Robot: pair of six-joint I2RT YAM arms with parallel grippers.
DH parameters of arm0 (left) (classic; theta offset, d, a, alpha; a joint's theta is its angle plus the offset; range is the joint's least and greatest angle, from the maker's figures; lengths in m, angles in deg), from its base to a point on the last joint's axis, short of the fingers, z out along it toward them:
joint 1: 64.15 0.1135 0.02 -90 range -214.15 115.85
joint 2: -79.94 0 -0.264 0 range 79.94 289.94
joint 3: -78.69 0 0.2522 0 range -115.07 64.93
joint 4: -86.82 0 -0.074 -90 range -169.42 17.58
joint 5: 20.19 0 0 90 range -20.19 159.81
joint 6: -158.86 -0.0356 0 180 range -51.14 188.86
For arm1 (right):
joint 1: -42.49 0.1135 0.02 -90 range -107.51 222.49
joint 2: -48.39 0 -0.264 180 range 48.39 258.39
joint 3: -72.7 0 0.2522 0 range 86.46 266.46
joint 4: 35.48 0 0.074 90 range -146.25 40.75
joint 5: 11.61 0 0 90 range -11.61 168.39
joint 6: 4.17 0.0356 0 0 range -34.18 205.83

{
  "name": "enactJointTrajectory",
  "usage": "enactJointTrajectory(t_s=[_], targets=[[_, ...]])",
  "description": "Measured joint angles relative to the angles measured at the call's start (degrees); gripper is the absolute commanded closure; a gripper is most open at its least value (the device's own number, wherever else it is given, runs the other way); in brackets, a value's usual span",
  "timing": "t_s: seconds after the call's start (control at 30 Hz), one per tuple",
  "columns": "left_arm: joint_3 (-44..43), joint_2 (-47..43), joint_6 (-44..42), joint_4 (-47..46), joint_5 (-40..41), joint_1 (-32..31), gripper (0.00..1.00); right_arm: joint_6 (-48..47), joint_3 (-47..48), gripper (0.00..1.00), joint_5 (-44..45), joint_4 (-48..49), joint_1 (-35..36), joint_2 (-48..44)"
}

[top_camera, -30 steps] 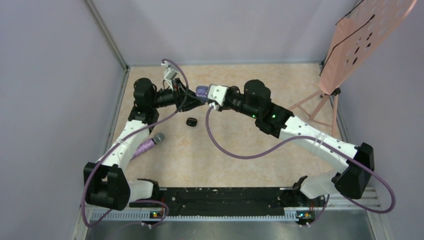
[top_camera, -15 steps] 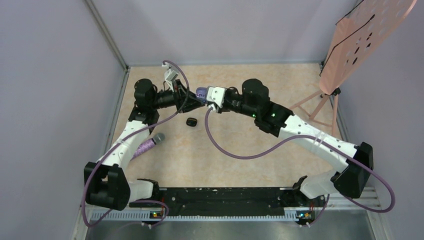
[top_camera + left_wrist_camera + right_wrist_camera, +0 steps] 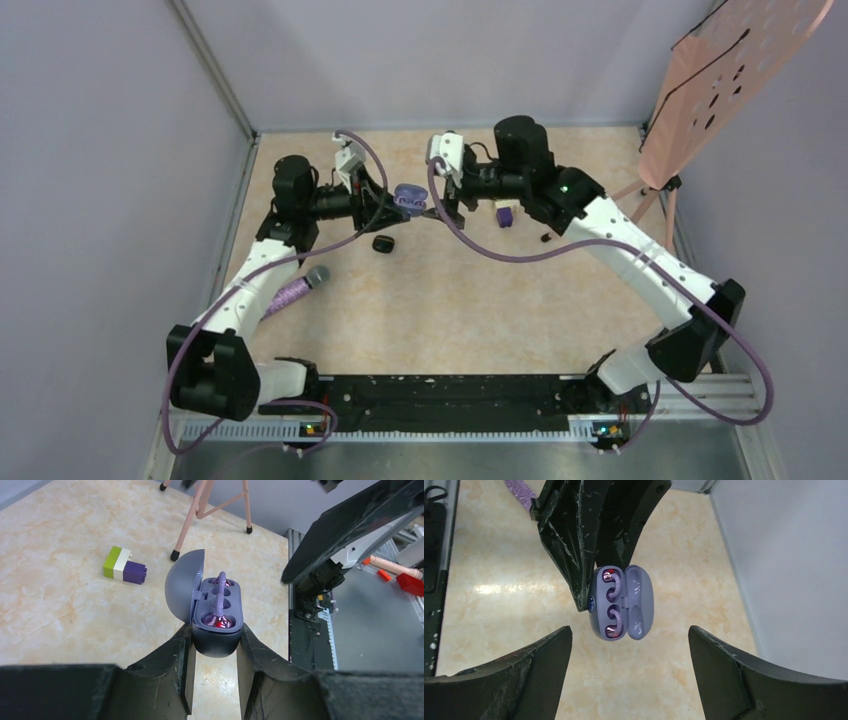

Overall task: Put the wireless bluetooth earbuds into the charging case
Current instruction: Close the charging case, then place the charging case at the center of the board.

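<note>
Purple-handled mic lies on the bench, down-left of the case and well apart from it. Left tool is narrow and clamped on the base of the case, one finger on each side. The case is held off the bench with its lid swung open to the left in the left wrist view. Two purple earbuds sit in the case tray, one in each well, and a red glow shows at the well ends. A black lump lies on the bench just below-left of the case; can't tell what it is. Right tool is spread wide and holds nothing. It sits just right of the case and faces it, with the case between its fingers in its own view and not touching them. Green-and-purple block is on the bench right of the case, past the right tool. Pink stand is far right of the case, at the bench edge.
</note>
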Motion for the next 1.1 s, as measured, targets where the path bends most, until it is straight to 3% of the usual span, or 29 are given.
enactJointTrajectory(t_s=[0.27,0.4,0.57,0.7,0.83,0.97,1.1], targets=[[-4.6,0.0,-12.4,12.8,-0.7,-1.7,1.0,2.8,0.8,0.19,-5.2,-2.6,0.0,7.0],[-4.7,0.0,-11.7,14.0,1.8,-1.8,1.0,2.7,0.8,0.2,-7.1,-3.5,0.0,7.6],[-4.5,0.8,-4.2,10.8,6.1,-1.4,1.0,1.3,-0.2,0.22,-6.5,-2.5,-0.2,5.7],[-4.4,2.2,-0.2,8.0,7.4,-0.2,1.0,1.9,-5.2,0.2,-2.3,-0.9,-0.1,-0.1],[-2.9,3.8,-1.8,9.6,6.5,0.3,1.0,6.6,-10.5,0.15,8.9,0.8,-0.3,-5.7],[1.0,8.3,-5.6,14.7,2.8,0.1,1.0,10.9,-14.5,0.12,16.4,-0.5,-1.7,-9.2],[1.4,17.2,-13.6,25.9,1.0,-0.5,0.96,13.0,-20.5,0.11,19.6,-4.2,-2.0,-12.2]])
